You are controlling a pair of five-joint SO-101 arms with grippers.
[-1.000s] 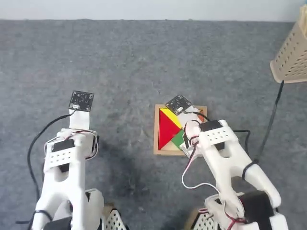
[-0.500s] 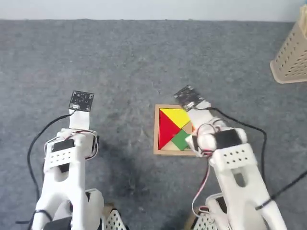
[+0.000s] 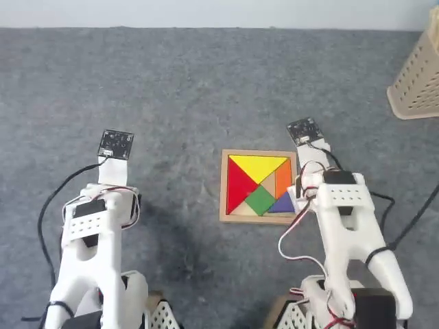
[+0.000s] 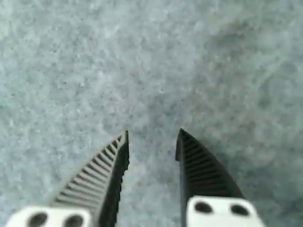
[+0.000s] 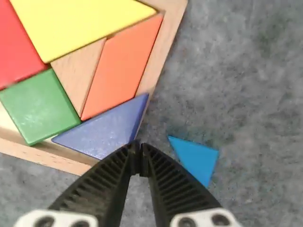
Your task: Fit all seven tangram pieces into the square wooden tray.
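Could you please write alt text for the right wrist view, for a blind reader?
The right gripper, shut, hangs at a corner of the square wooden tray, which holds a yellow triangle, red piece, green square, orange parallelogram and violet-blue triangle. A small light blue triangle lies on the grey carpet outside it.

Pieces (image 3: pixel 257 179) lie in the tray (image 3: pixel 223 186), with one small triangle (image 5: pixel 194 158) on the carpet (image 3: pixel 171 89) beside it.

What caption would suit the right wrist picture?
Shut right gripper hovers by the wooden tray; a small light-blue triangle lies outside on the carpet.
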